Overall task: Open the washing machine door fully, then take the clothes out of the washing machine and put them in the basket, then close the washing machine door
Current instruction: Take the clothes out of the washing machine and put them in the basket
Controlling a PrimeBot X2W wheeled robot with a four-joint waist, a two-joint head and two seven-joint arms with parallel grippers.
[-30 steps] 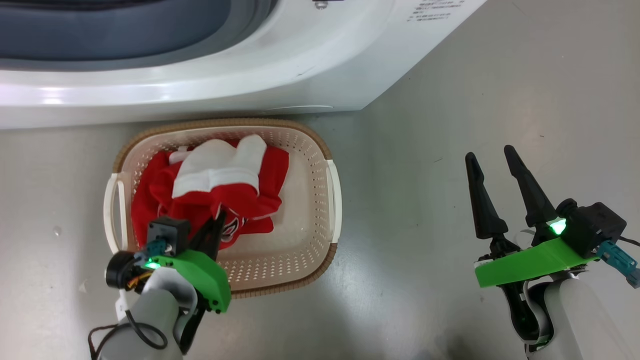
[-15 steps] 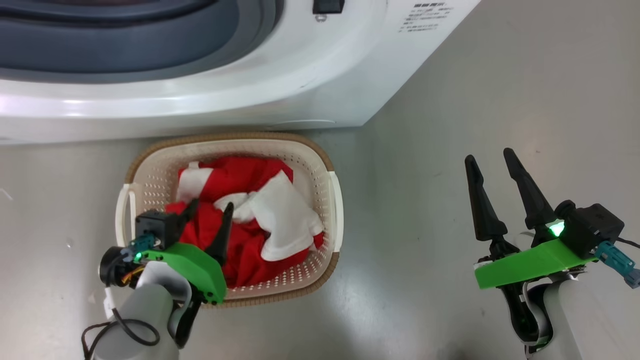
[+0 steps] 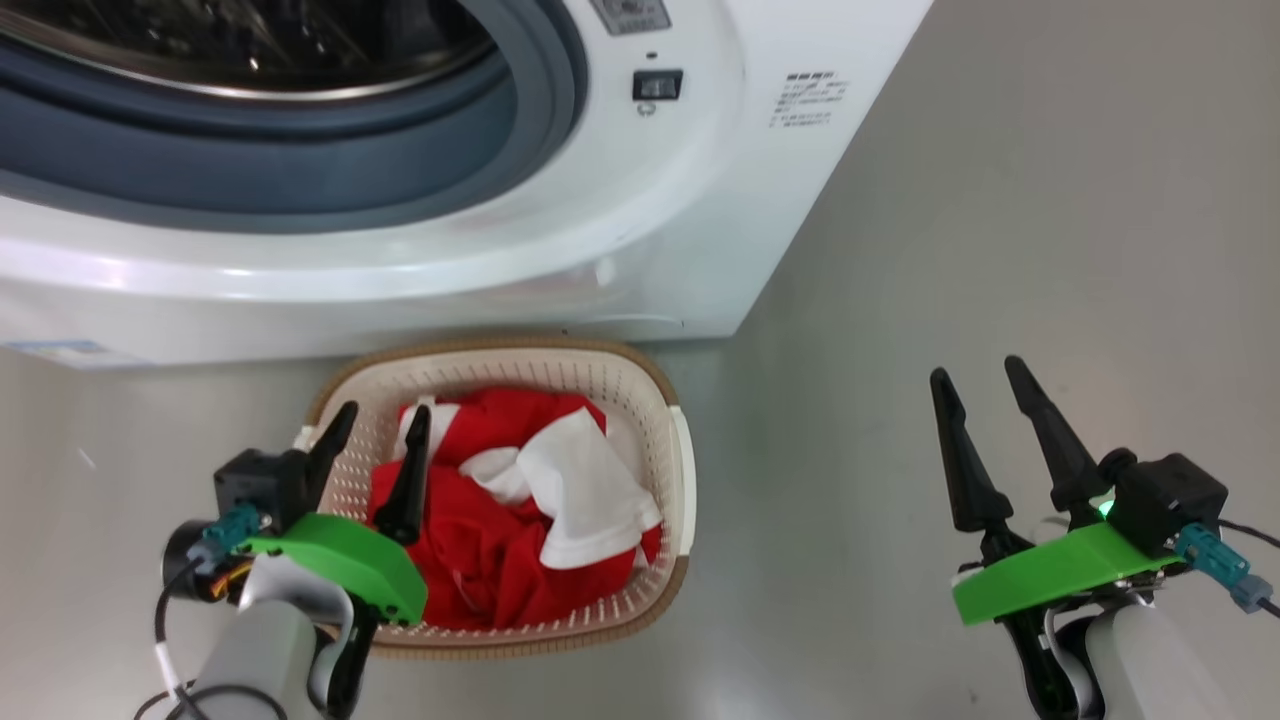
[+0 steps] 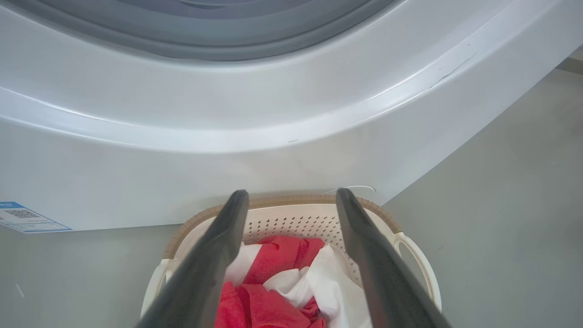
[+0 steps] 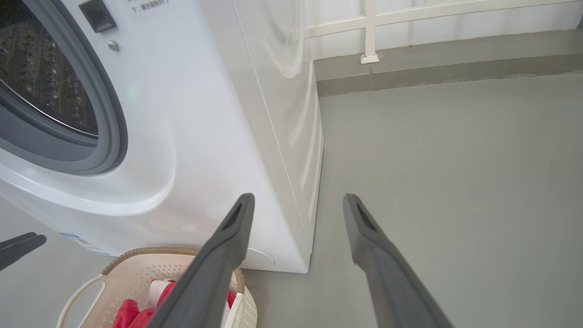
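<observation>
Left pincer [image 3: 385, 410] now wide above clothes [image 3: 500, 545]

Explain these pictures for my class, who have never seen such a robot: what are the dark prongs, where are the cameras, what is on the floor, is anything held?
It is a wheeled robot with two arms, each ending in a gripper of two dark fingers. One picture looks down from its head: the left gripper hangs open over the basket, the right gripper open over the grey floor. The other two come from wrist cameras looking along each arm's fingers. On the floor stand a white washing machine and the basket, with red and white clothes inside. Neither gripper holds anything.
</observation>
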